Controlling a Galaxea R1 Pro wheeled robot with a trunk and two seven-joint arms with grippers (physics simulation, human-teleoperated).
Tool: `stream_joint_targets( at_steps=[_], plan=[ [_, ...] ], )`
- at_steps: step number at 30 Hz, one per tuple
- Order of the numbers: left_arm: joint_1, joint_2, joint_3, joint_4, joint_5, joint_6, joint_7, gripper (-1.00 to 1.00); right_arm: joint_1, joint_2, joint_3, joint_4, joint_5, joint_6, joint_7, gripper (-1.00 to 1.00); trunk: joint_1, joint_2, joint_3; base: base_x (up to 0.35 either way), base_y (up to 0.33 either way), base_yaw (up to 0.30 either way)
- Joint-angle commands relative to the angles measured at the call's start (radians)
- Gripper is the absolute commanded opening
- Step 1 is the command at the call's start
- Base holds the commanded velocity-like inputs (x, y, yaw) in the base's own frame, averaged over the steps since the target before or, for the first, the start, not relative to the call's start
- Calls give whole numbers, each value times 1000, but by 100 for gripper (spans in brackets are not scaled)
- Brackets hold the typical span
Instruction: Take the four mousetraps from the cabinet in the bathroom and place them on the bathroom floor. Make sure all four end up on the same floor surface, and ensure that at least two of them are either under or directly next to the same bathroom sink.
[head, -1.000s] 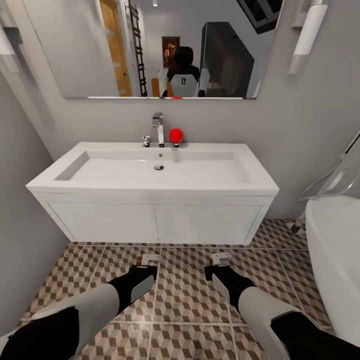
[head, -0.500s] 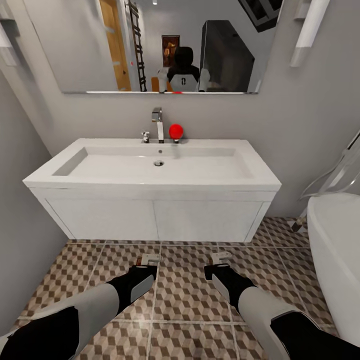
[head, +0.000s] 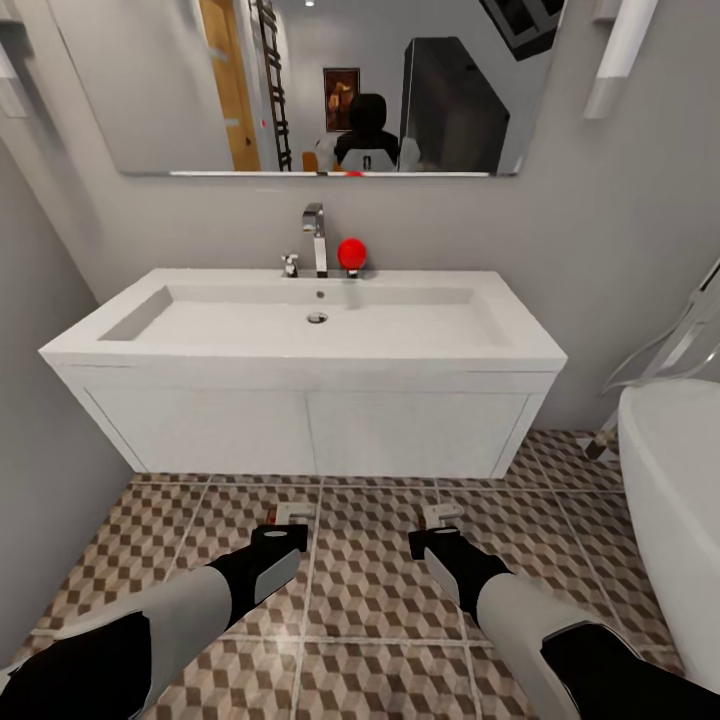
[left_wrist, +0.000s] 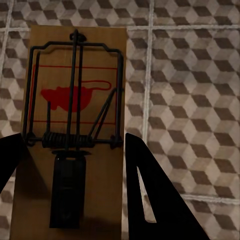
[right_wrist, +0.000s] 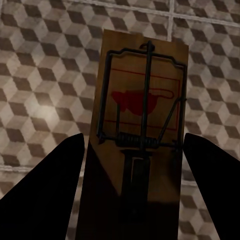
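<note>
Facing the sink (head: 300, 350), both arms low over the bathroom floor (head: 370, 590) | left wrist: left hand (left_wrist: 75, 165) grips a mousetrap (left_wrist: 75, 100) | right wrist: right hand (right_wrist: 132, 165) grips another mousetrap (right_wrist: 137, 115) above the tiles

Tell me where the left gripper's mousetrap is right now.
In the left gripper, the mousetrap hangs over the floor before the sink.

The sink (head: 310, 345) was viewed frontally from head height, angled downward; the bathroom floor (head: 370, 590) was shared with both close, downward-facing wrist views.
</note>
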Motion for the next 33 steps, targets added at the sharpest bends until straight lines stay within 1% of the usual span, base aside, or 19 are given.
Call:
stream_joint_targets(
  at_steps=[1,3,6,9,17,33],
  plan=[
    [-1,0,-6,-2,-3,7,6,-100,0,0,9,-2,-10,5,-6,-100,4,-8,-4,0,0,0],
    [-1,0,-7,-2,-3,7,6,-100,0,-1,9,-2,-10,1,-6,-100,11,-22,-10,0,0,0],
    [-1,0,-7,-2,-3,7,5,-100,0,-1,9,-2,-11,-38,-6,-100,23,-43,-20,0,0,0],
    [-1,0,-7,-2,-3,6,5,-100,0,-3,9,-2,-11,-56,-6,-100,34,-64,-29,0,0,0],
    [-1,0,-8,-3,-3,6,5,-100,0,-2,9,0,-11,-61,-6,-100,65,-120,-56,0,0,16],
    [-1,0,-7,-2,-3,5,5,-100,0,-1,10,2,-10,-62,-6,-100,126,-232,-129,0,0,92]
  ],
)
